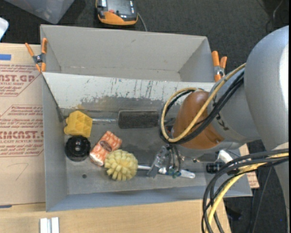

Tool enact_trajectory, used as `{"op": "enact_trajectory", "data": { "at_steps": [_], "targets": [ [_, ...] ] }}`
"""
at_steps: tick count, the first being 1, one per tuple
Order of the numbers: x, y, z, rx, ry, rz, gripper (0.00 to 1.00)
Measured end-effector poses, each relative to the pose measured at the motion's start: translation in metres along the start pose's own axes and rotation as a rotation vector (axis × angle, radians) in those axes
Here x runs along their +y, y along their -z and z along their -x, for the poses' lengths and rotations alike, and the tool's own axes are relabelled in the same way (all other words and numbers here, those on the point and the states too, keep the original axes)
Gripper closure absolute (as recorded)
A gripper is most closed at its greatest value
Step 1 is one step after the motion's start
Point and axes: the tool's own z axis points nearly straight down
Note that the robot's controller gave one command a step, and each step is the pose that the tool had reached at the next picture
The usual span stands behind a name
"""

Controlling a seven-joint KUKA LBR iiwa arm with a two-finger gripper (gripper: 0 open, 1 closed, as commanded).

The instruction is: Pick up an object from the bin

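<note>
SITE: robotics lab | EVIDENCE: large silver-grey robot arm (269, 91) trailing bundled black and yellow cables (214, 198) | grey sheet-metal bin (121, 47) by light wooden table (136, 217) | orange-and-black handheld device (116, 8) on dark carpeted floor (184, 8)

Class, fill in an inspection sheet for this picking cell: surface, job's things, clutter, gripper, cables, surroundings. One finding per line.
Surface: grey metal bin, floor scuffed near the back wall.
Job's things: yellow spongy block; black round cap; orange-and-white striped packet; pale yellow bristly brush head on a thin handle; dark oblong block; white tube-like thing beside the gripper.
Clutter: nothing seen.
Gripper: gripper low near the bin's front wall, at the end of the brush's handle.
Cables: yellow and black cables looped round the orange wrist cover.
Surroundings: orange-and-black handheld device on the dark floor behind the bin.
</note>
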Motion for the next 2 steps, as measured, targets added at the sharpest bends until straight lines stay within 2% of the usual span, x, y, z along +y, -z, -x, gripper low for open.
{"op": "enact_trajectory", "data": {
  "at_steps": [2],
  "targets": [
    [0.0000,0.0084,-0.0008,0.002,0.000,0.000,1.00]
  ]
}}
